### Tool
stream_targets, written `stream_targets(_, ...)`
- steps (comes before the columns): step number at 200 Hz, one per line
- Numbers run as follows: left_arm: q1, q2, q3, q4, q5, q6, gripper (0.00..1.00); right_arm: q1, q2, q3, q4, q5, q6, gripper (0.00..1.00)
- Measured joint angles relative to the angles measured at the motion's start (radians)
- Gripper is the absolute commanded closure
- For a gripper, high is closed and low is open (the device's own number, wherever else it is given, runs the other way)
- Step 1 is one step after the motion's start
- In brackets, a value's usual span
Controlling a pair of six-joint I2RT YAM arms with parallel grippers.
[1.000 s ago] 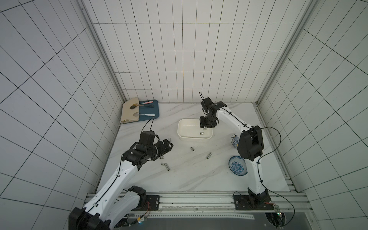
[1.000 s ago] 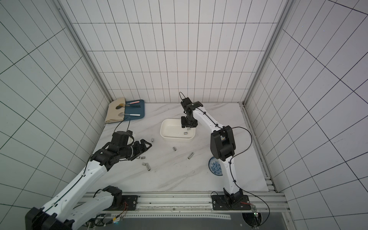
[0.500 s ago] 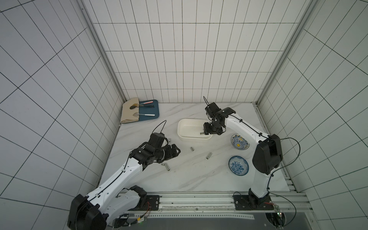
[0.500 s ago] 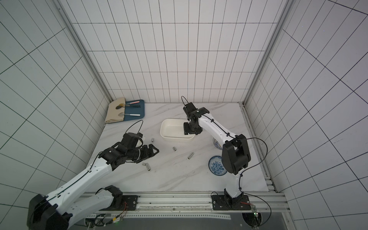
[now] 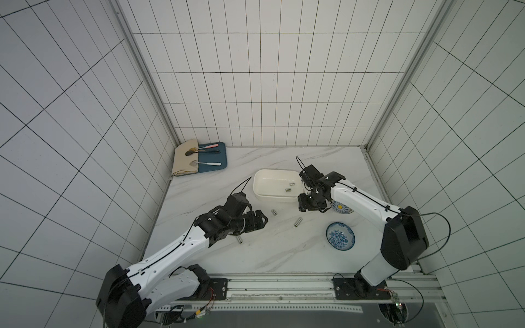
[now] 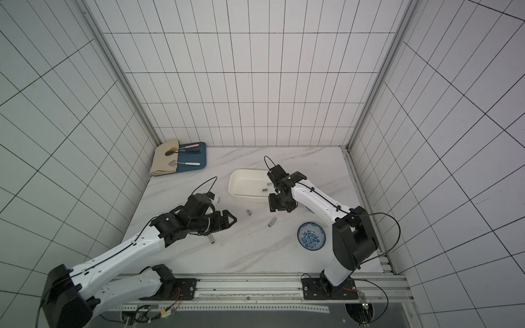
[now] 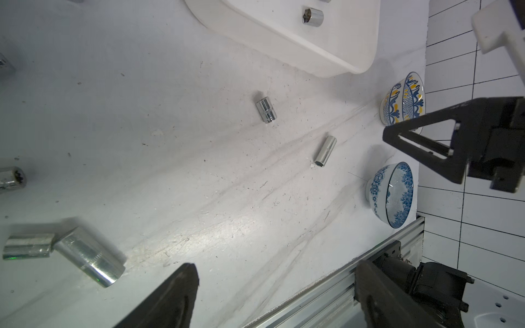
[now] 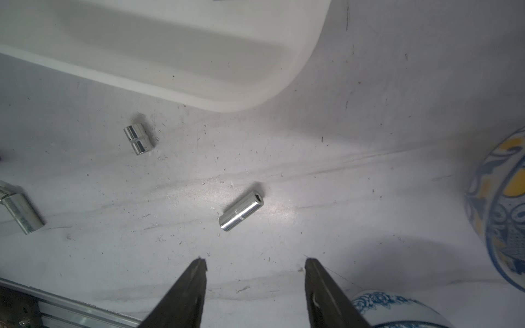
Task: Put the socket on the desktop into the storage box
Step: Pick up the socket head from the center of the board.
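On the marble desktop [image 5: 284, 255] lie a short socket [image 5: 274, 212] [image 8: 139, 139], a long socket [image 5: 297, 221] [image 8: 241, 210] and a third socket [image 5: 239, 240] next to my left gripper. The white storage box [image 5: 260, 187] [image 8: 199, 71] holds two sockets [image 5: 287, 190]. My right gripper [image 5: 309, 210] [image 8: 255, 262] hangs open and empty just outside the box's near right corner, the long socket a little ahead of its fingertips. My left gripper [image 5: 262, 220] [image 7: 277, 269] stands wide open and empty over the table, left of the short socket [image 7: 266, 110].
A blue and yellow bowl [image 5: 342, 207] sits right beside the right gripper, and a blue patterned bowl [image 5: 340, 235] nearer the front. A blue tray [image 5: 221, 159] with a cloth and spoons lies at the back left. An aluminium rail [image 5: 284, 284] runs along the front edge.
My right gripper has come away from over the storage box to its near right corner and spread its jaws wider. The left arm has swung toward the table's middle, still open.
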Motion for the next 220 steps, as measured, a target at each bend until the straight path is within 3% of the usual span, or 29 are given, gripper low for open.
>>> stream_targets(83,-0.022,-0.032,-0.024,0.007,-0.035,-0.039,0.1,0.037,0.004,-0.106,0.094,-0.014,0.053,0.41)
stream_targets(160,-0.022,-0.041,-0.035,0.006,-0.055,-0.047,0.1,0.058,0.122,-0.106,0.151,-0.035,0.075,0.42)
stream_targets(220,-0.022,-0.041,-0.036,0.007,-0.057,-0.047,0.09,0.06,0.161,-0.106,0.161,-0.047,0.079,0.53)
